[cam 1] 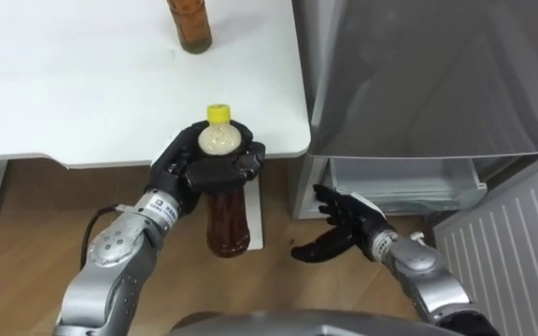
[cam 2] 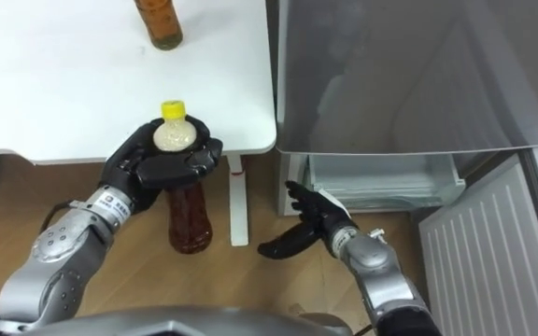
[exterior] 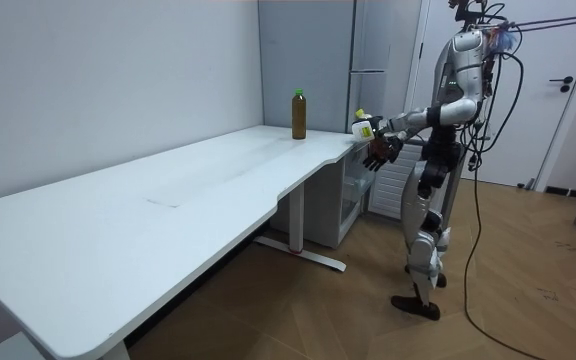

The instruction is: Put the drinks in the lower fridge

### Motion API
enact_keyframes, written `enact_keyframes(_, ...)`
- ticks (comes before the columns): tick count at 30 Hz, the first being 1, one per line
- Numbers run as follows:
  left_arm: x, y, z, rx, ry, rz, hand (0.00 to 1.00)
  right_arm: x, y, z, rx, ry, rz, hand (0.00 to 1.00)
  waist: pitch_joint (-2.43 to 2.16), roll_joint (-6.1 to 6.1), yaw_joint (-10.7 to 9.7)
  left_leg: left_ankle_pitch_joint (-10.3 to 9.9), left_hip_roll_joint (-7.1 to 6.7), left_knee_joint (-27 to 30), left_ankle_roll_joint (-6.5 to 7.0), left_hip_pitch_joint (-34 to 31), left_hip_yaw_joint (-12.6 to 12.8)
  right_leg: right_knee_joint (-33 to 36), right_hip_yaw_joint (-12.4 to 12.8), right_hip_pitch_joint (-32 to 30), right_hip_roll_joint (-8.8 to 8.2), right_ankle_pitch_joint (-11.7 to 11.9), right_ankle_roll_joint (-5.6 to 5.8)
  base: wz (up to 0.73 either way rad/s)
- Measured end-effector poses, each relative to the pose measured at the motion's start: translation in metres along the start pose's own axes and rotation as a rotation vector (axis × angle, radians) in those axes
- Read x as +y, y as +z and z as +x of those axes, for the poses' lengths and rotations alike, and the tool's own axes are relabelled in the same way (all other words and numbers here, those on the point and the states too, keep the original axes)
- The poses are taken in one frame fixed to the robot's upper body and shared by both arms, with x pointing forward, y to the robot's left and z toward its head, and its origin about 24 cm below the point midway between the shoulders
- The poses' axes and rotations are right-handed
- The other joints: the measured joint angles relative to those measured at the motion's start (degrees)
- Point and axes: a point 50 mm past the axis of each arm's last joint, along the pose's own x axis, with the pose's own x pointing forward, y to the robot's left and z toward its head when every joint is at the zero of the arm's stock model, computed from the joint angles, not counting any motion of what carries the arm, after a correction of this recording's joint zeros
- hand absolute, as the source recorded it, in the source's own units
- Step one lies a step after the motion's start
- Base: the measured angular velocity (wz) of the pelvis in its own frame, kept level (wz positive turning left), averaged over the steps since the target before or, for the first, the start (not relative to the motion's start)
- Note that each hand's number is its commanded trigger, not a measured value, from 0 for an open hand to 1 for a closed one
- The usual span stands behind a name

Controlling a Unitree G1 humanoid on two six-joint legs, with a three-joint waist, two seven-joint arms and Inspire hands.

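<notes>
My left hand (cam 1: 194, 166) is shut on a bottle of brown drink with a yellow cap (cam 1: 225, 219), held upright in the air just off the near right corner of the white table (cam 1: 82, 93). The same bottle (exterior: 364, 124) shows in the room view, in front of the fridge. A second brown drink bottle (cam 1: 190, 25) stands on the table farther back. My right hand (cam 1: 344, 224) hangs open and empty, low before the lower fridge compartment (cam 1: 404, 182), whose door (cam 1: 521, 243) stands swung wide to the right.
The grey upper fridge door (cam 1: 437, 75) is closed, right beside the table's edge. A white table leg (cam 1: 255, 215) stands below the bottle. Wooden floor lies under me. I stand facing the table corner and the fridge.
</notes>
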Motion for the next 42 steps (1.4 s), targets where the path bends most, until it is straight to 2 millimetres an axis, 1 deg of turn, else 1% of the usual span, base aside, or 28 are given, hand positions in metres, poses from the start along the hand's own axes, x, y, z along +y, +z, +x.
enact_keyframes(5, -0.001, 0.001, 0.0, -0.01, -0.006, 0.0, 1.0, 0.006, 0.001, 0.0, -0.004, 0.105, -0.003, 0.0, 0.06, -0.11, 0.13, 0.0, 0.0, 0.83, 0.0, -0.03, -0.02, 0.02, -0.11, 0.12, -0.08, 0.0, 0.0, 0.0)
enact_keyframes(12, -0.003, 0.004, 0.001, -0.035, -0.04, 0.007, 1.0, 0.014, 0.006, 0.0, -0.021, 0.205, -0.021, 0.0, 0.54, -0.74, 0.13, -0.13, 0.12, 1.72, 0.09, -1.06, -0.21, 0.59, -0.47, -0.31, -0.1, 0.0, 0.0, 0.02)
enact_keyframes(18, -0.005, 0.009, 0.001, -0.061, -0.052, 0.018, 1.0, 0.015, 0.005, -0.001, -0.015, 0.237, -0.023, 0.0, 0.52, -0.69, -0.03, -0.17, 0.15, 2.87, 0.13, -2.66, -0.71, 1.09, -0.87, -1.38, -0.11, 0.1, -0.16, 0.04)
enact_keyframes(21, -0.008, 0.012, 0.001, -0.079, -0.065, 0.02, 1.0, 0.018, 0.006, 0.0, -0.016, 0.257, -0.031, 0.0, 0.39, -0.4, -0.04, -0.16, 0.2, 2.91, 0.12, -2.41, -0.81, 1.56, -0.97, -1.4, -0.11, 0.11, -0.17, 0.02)
enact_keyframes(25, -0.015, 0.016, 0.002, -0.102, -0.09, 0.023, 1.0, 0.019, 0.016, -0.001, -0.054, 0.275, -0.052, 0.0, 0.36, 0.16, -0.14, -0.15, 0.2, 2.85, 0.13, -1.79, -0.68, 1.8, -0.8, -1.16, -0.14, 0.11, -0.17, -0.01)
enact_keyframes(29, -0.021, 0.015, 0.003, -0.111, -0.115, 0.025, 1.0, 0.022, 0.02, -0.001, -0.074, 0.299, -0.057, 0.0, 0.38, 0.19, -0.13, -0.15, 0.18, 2.7, 0.14, -1.4, -0.61, 1.79, -0.76, -0.82, -0.14, 0.11, -0.17, 0.0)
enact_keyframes(32, -0.026, 0.013, 0.004, -0.104, -0.135, 0.026, 1.0, 0.027, 0.02, 0.0, -0.071, 0.324, -0.065, 0.0, 0.49, 0.26, -0.16, -0.15, 0.17, 2.58, 0.14, -1.22, -0.58, 1.73, -0.79, -0.42, -0.15, 0.11, -0.17, 0.0)
enact_keyframes(34, -0.03, 0.012, 0.004, -0.099, -0.153, 0.026, 1.0, 0.029, 0.02, 0.0, -0.071, 0.337, -0.067, 0.0, 0.67, 0.41, -0.18, -0.15, 0.16, 2.38, 0.14, -1.24, -0.58, 1.69, -0.8, -0.44, -0.16, 0.11, -0.17, 0.0)
enact_keyframes(36, -0.032, 0.012, 0.005, -0.096, -0.165, 0.026, 1.0, 0.03, 0.02, 0.0, -0.075, 0.342, -0.058, 0.0, 0.7, 0.44, -0.14, -0.15, 0.17, 2.39, 0.14, -1.35, -0.57, 1.63, -0.83, -0.52, -0.15, 0.11, -0.17, 0.0)
enact_keyframes(39, -0.036, 0.011, 0.005, -0.095, -0.185, 0.023, 1.0, 0.032, 0.021, 0.0, -0.092, 0.361, -0.018, 0.0, 0.71, 0.36, -0.29, -0.15, 0.18, 2.82, 0.14, -1.53, -0.36, 1.29, -0.86, -0.53, -0.16, 0.11, -0.17, 0.0)
enact_keyframes(42, -0.037, 0.011, 0.005, -0.093, -0.206, 0.024, 1.0, 0.035, 0.024, 0.0, -0.128, 0.381, 0.053, 0.0, 0.75, -0.01, -0.28, -0.14, 0.17, 2.91, 0.14, -1.67, -0.27, 0.92, -0.87, -0.52, -0.16, 0.11, -0.17, 0.0)
